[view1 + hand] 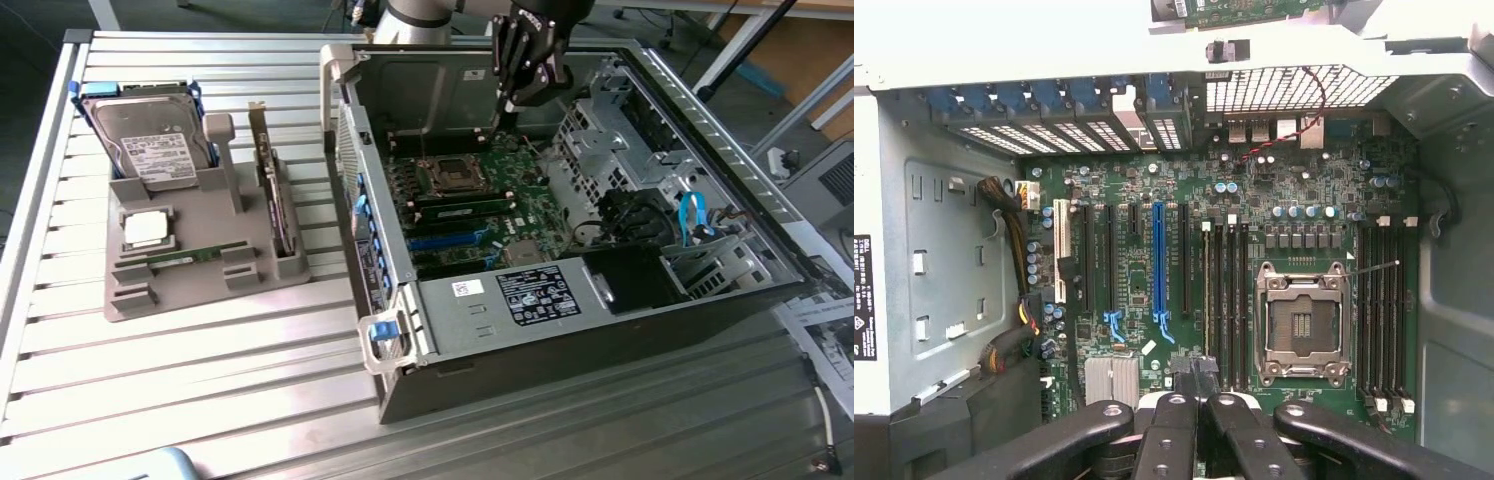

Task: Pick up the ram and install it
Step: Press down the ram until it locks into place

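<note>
Ribbed, shiny metal table [200, 380] — matt grey plastic holder tray [187, 290], bare sheet-metal computer case [441, 80].

We work on a tabletop [200, 380] of parallel ribbed aluminium slats, pale grey and brightly lit, with glare toward the 8 o'clock corner of the exterior view. Its raised metal edge runs along the 9 o'clock side. Beyond that edge we see a dark floor [27, 60]. At 12 o'clock the floor shows more dark area and the foot of a white frame. Toward 1 to 2 o'clock a black stand leg [747, 45] slants over a brown panel [801, 50] with a blue patch. At 3 o'clock sits a grey box [834, 180], with printed paper sheets [821, 320] lower down at 4 o'clock.
</note>
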`<state>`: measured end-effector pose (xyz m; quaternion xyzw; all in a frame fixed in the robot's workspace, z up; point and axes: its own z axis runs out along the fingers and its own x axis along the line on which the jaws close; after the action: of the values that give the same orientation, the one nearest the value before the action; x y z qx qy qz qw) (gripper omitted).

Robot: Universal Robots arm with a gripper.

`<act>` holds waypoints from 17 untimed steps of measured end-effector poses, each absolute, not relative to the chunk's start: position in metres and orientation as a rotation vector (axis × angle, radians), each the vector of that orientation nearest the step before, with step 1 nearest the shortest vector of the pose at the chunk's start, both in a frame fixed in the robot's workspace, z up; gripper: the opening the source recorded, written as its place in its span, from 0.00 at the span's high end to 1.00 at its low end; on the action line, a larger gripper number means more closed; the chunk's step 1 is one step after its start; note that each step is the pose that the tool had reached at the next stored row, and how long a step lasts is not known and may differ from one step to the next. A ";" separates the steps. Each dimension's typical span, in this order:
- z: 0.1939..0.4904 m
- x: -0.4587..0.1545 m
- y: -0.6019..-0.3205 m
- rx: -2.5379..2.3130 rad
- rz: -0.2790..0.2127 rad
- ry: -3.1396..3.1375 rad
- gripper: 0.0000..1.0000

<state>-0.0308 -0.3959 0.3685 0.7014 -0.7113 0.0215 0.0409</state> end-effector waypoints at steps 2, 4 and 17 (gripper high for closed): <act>0.368 -0.031 -0.396 2.148 0.066 -2.178 0.89; 0.368 -0.031 -0.396 2.148 0.066 -2.178 0.89; 0.368 -0.031 -0.396 1.938 0.054 -2.363 0.89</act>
<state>-0.0308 -0.3959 0.3685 0.6334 -0.7724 0.0177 0.0427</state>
